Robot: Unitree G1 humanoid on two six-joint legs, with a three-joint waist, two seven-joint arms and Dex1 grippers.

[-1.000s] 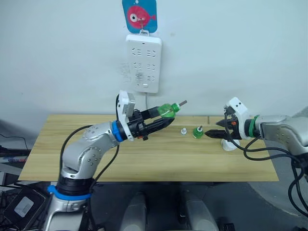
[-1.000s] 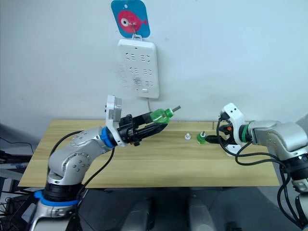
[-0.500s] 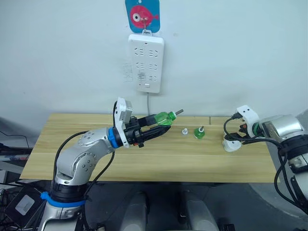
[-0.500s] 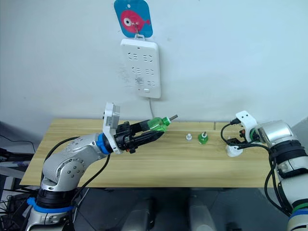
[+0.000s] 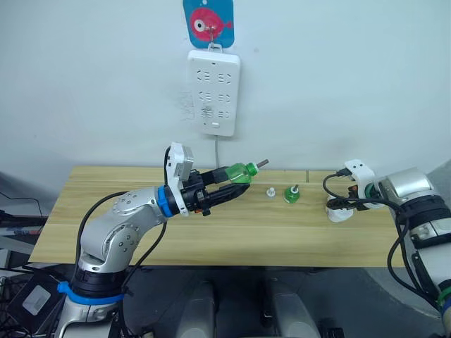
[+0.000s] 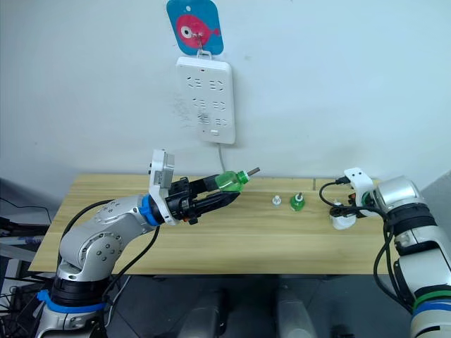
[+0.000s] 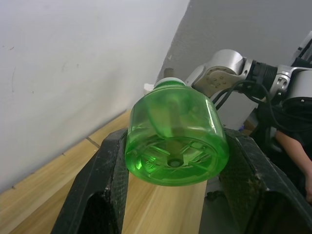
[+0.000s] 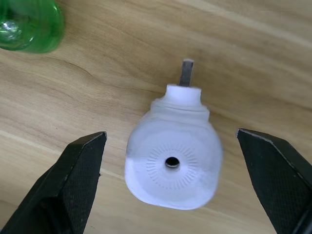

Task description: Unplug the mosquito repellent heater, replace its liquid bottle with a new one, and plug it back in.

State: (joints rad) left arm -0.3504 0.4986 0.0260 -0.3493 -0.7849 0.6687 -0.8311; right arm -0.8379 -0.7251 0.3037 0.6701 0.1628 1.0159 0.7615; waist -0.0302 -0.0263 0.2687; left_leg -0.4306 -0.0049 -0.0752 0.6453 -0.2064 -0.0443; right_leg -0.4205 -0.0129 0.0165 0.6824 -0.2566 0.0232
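Since 1 s ago the right gripper (image 8: 173, 187) has drawn back from beside the small green bottle (image 5: 290, 193) to the table's right end, where it now sits over the heater (image 8: 171, 160). Half a second ago it was already there, and it has barely shifted since. The left arm has dropped a little from its pose of 1 s ago and holds much the same line as half a second ago.

The left gripper (image 7: 175, 163) is clamped on a green bottle (image 7: 176, 137), 1 finger (image 7: 105, 180) on each side of its body. The bottle is held in the air above the table (image 5: 211, 232), tilted, its wick end pointing up and toward the right arm. It is translucent green; how full it is cannot be told.

The right gripper's fingers (image 8: 73, 180) stand wide, 1 on either side of the heater, touching neither side. The heater lies on the wood near the right end, unplugged, its round vent hole facing the wrist camera and a short dark prong sticking out of its neck.

The small green bottle stands upright on the table between the 2 arms, with a small white cap (image 5: 270, 191) just beside it. The power strip (image 5: 213, 91) hangs on the wall below a fish sign (image 5: 208, 21), its sockets bare.
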